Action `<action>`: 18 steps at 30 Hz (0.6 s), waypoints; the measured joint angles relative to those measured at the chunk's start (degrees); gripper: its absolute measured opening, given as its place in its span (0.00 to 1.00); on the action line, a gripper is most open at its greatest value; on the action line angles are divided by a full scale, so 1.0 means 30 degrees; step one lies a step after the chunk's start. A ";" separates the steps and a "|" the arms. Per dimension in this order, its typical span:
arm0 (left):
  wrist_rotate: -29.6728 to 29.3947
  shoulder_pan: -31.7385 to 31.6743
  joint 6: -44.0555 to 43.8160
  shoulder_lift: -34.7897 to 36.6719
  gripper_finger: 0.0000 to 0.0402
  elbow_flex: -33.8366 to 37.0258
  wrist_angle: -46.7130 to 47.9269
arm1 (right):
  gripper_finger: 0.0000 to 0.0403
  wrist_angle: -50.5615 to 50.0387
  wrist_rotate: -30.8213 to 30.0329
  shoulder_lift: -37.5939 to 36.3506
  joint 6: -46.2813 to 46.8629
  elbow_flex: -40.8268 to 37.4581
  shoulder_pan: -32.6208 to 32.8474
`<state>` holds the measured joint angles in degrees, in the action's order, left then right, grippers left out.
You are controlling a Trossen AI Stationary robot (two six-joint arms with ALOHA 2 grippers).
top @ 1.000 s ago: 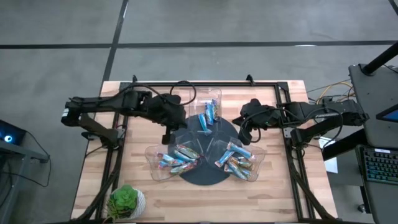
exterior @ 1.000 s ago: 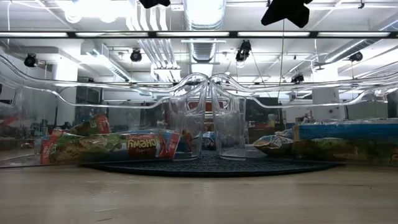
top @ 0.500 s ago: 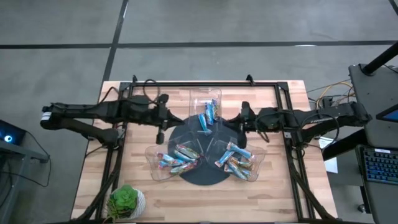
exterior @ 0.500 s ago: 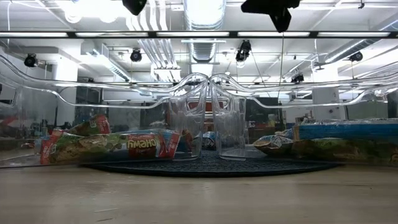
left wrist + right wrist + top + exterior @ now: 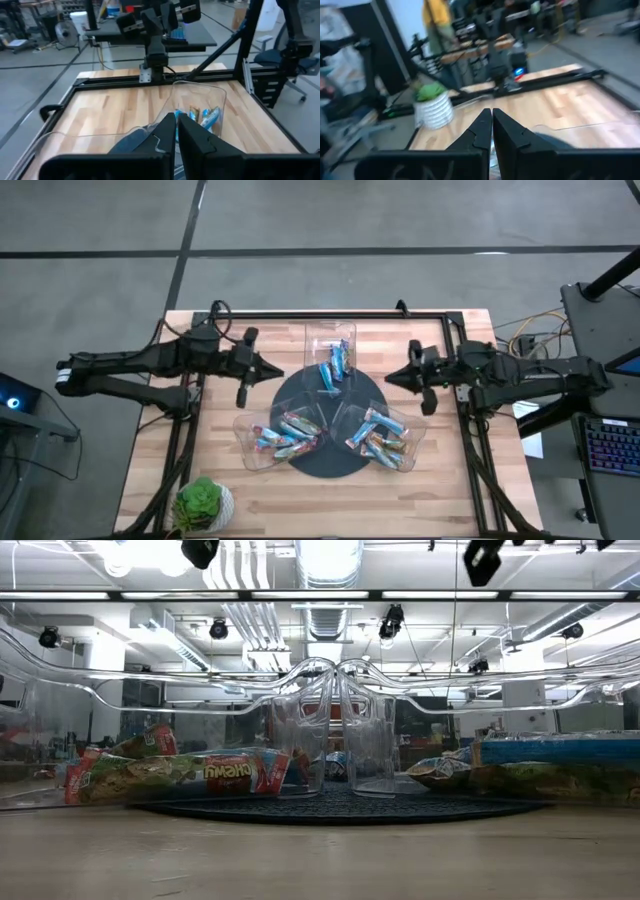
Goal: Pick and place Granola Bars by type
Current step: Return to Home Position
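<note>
Three clear trays stand on a dark round mat. The far tray holds blue granola bars. The near left tray holds mixed bars, and so does the near right tray, also in the left wrist view. In the low view the bars lie at left and right. My left gripper is shut and empty, level above the mat's left edge. My right gripper is shut and empty, level above the mat's right edge.
A potted plant stands at the near left corner and shows in the right wrist view. A black frame runs around the table top. Bare wood lies left and right of the mat.
Both arms have tipped from pointing down over the mat to lying level. My left wrist has drawn back toward the table's left edge and my right wrist toward its right edge. Both grippers have gone up a little. The bars and trays have stayed put.
</note>
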<state>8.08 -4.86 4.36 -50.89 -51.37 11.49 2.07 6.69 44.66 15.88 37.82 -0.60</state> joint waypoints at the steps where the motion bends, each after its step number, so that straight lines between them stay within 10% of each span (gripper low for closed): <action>1: 0.0004 -0.0155 0.0000 0.0237 0.01 0.0116 0.0022 | 0.02 -0.0012 -0.0519 -0.0493 0.0004 -0.0257 0.0000; 18: 0.0218 -0.0759 -0.0136 0.4449 0.01 0.4010 -0.2221 | 0.02 -0.0209 -0.3198 -0.6336 -0.1256 -0.4168 0.0022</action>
<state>8.74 -7.14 3.95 -37.54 -39.34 4.82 1.44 -2.91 25.65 12.12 25.31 -0.54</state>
